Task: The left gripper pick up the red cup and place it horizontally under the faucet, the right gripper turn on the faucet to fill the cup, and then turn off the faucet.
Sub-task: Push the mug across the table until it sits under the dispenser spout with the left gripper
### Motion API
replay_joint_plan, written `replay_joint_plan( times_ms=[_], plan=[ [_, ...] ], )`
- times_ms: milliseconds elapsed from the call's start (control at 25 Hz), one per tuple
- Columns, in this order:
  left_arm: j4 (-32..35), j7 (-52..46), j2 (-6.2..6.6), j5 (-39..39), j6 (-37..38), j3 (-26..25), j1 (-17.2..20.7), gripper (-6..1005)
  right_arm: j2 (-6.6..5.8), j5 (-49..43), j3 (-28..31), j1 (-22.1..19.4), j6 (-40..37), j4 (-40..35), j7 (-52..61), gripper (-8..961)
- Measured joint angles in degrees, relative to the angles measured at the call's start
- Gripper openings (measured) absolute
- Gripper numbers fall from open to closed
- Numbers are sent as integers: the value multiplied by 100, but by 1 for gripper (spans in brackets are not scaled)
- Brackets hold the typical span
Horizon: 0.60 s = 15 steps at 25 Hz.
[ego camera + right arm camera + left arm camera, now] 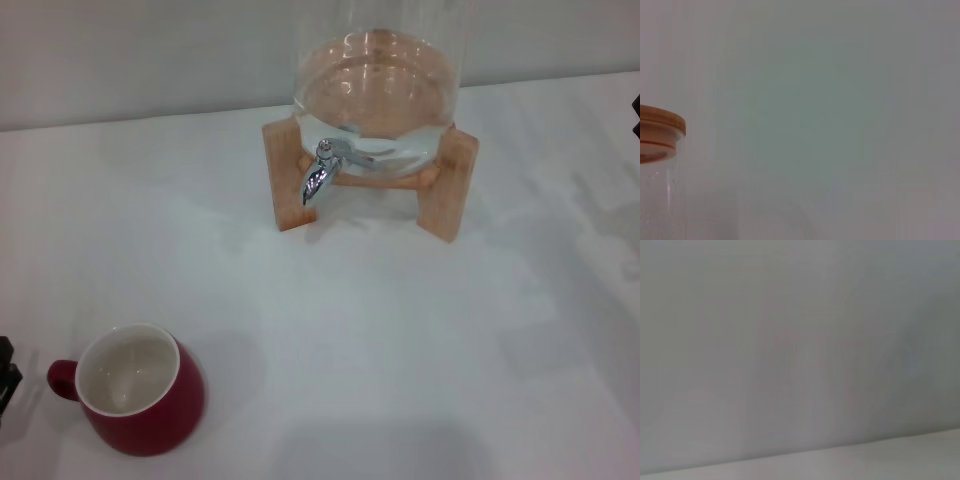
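Upright at near left on the white table [400, 350]: rounded glossy dark-red ceramic mug [140, 395], just right of the black left gripper [6, 380] edge, grip unreadable. Far centre: small chrome faucet [320, 180].

No text, label, brand, number or sign can be read anywhere, neither on the red cup [140, 393], the glass dispenser [378, 85], nor its wooden stand [447, 185].

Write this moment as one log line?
red cup: upright, near-left on table | faucet: untouched | left gripper: beside cup | right gripper: far right
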Motion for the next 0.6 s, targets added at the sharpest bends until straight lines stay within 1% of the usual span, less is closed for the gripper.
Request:
replay_joint_plan(
  times_ms=[160, 440, 600],
  plan=[
    [0, 5, -1, -16, -13, 124, 60, 880, 0, 4, 0, 1, 0, 0, -3, 792],
    [0, 23, -8, -21, -16, 136, 134, 880, 0, -4, 0, 1, 0, 0, -6, 791],
    [-1, 24, -16, -19, -13, 233, 194, 880, 0, -11, -5, 1, 0, 0, -6, 791]
  ],
)
